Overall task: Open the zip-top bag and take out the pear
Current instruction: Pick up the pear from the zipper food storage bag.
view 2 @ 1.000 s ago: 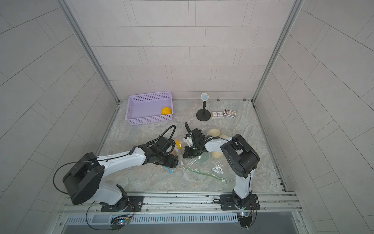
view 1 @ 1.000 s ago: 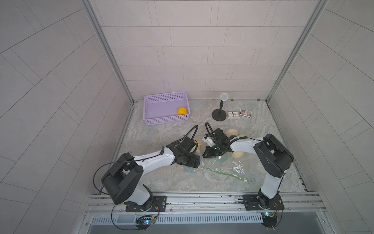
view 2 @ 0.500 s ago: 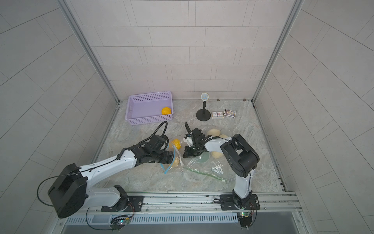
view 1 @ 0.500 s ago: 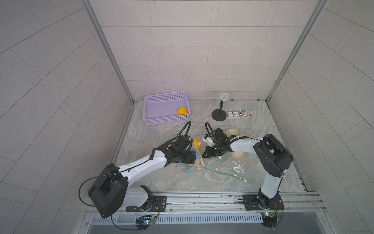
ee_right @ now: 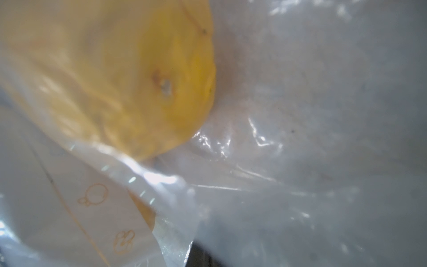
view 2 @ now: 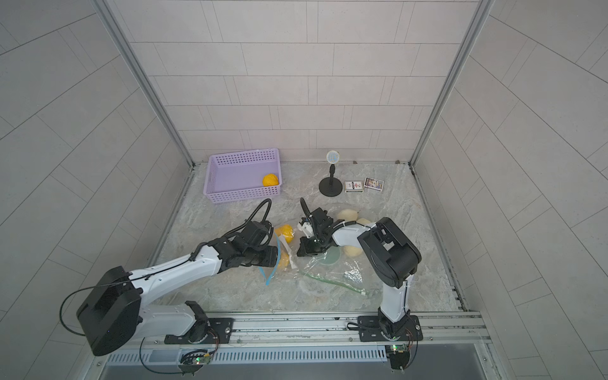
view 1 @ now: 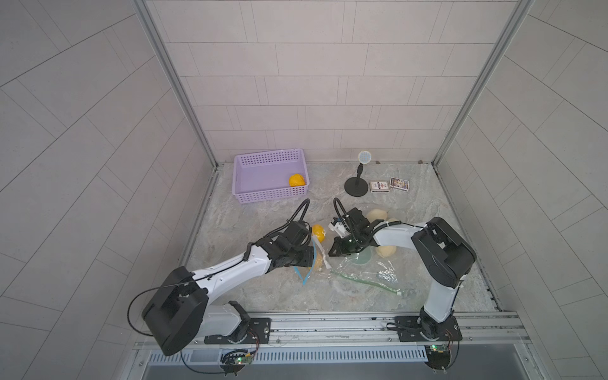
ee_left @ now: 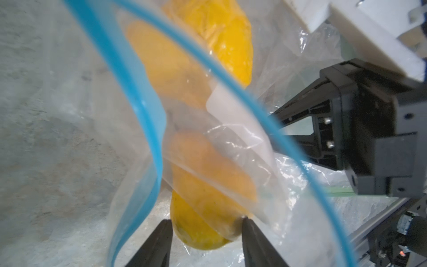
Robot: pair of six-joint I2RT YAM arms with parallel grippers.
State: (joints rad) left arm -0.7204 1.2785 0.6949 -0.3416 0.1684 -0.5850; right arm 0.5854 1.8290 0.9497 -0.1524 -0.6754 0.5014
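A: What do we record for the opening step?
B: We record it as done. The blue strip of the zip-top bag (ee_left: 150, 129) stands parted in a wide loop across the left wrist view, so the mouth is open.

A: Where do we locate the pear?
B: Inside that mouth, at the lower middle of the left wrist view. The pear (ee_left: 208, 191) lies partly under clear film and is not yet out of the bag. In a top view it sits near the centre of the table (view 1: 263, 296), mostly in view under the film, just right of the left gripper.

A: What do we note for the end effectors?
B: The left gripper (ee_left: 205, 231) has one tip on either side of the pear's near end, at or just off the skin. We cannot tell whether it is clamped. The right gripper (view 1: 333, 252) is clenched, and we judge that it pinches the bag's far edge.

A: What remains?
B: We must confirm the hold, then draw the pear clear of the strip
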